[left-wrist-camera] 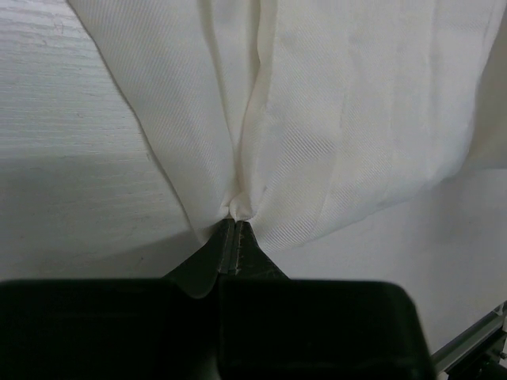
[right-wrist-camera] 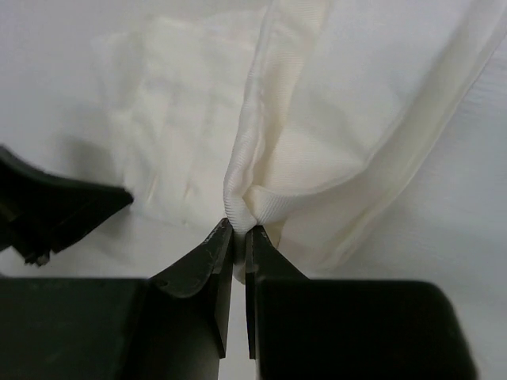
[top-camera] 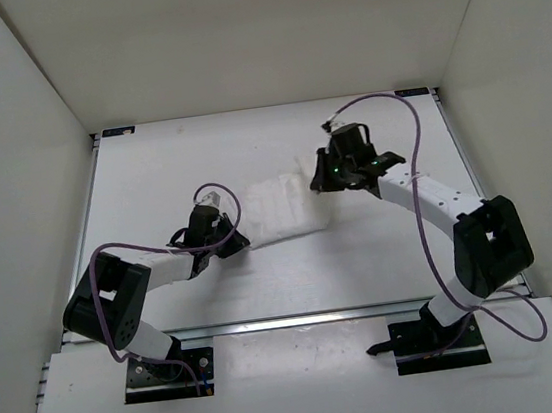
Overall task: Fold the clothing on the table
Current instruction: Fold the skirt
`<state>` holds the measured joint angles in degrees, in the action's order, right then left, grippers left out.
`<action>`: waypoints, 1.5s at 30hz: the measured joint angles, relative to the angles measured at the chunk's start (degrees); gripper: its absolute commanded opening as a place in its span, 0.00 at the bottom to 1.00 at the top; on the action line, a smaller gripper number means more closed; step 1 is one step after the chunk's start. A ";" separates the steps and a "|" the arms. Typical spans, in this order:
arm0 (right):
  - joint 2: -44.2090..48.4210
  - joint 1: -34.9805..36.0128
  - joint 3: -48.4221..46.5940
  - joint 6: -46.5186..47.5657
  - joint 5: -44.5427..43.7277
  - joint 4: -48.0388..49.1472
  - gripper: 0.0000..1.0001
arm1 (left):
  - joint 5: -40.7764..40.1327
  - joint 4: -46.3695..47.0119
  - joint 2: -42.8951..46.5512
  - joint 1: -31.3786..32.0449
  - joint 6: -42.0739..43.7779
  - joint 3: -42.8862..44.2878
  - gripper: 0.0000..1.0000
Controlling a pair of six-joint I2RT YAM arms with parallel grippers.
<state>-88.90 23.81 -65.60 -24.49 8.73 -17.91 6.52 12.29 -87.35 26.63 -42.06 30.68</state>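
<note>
Thin white creased fabric garment (top-camera: 281, 209) lay about mid-way across the large flat white table (top-camera: 151, 171), roughly flat and bunched into a loose rectangle, between the two arms.

Left gripper (left-wrist-camera: 232, 226) had its jaws pressed together on a pinch of the garment's near-left edge. Cloth fanned out from the tips in two pleats. Right gripper (right-wrist-camera: 239, 229) had its jaws nearly together, nipping a rolled fold or hem at the garment's far-right side. Fabric bulged just above the tips.

Handling, judged: very light, limp, no stiffness. It would drape and sag from any pinch point and would not hold a crease by itself. The weave looked fine and matte, so probably not slippery, but thin layers could slide out of a shallow tip grip. Not fragile. The best holds were likely corners or hemmed edges, where the cloth is doubled and thicker, one gripper per side, well apart, so the sheet stays taut when lifted. A grab mid-panel would just bunch it.

Writing: no brand, label, tag or print could be read on the garment or table in any view.
</note>
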 measured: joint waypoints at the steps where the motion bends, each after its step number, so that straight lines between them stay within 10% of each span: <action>1: -0.04 2.14 -0.15 0.20 -0.13 -0.22 0.00 | -0.17 0.02 0.00 0.00 -0.02 0.00 0.00; 26: -19.04 20.65 -15.37 -0.85 3.78 0.26 0.00 | -0.70 4.22 0.33 -0.72 -1.11 -2.54 0.00; 29: -21.66 21.18 -16.70 -0.96 4.24 -0.96 0.04 | -0.70 4.26 1.05 -1.11 -1.14 -3.26 0.12; 35: -23.91 21.07 -16.72 -1.22 6.34 -2.95 0.44 | 0.11 4.20 4.61 -3.30 -1.92 -5.95 0.44; 43: -18.82 21.03 -13.18 -0.61 11.54 1.68 0.50 | 0.76 1.68 15.37 -6.51 -3.43 -9.64 0.50; 45: -14.43 20.63 -10.95 -0.74 11.87 3.26 0.32 | 0.70 0.87 19.41 -7.17 -3.91 -10.54 0.50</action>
<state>-103.33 44.45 -76.55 -25.23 20.60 -14.66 7.22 13.17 -67.94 19.46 -45.98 20.14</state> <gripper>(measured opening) 0.485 0.500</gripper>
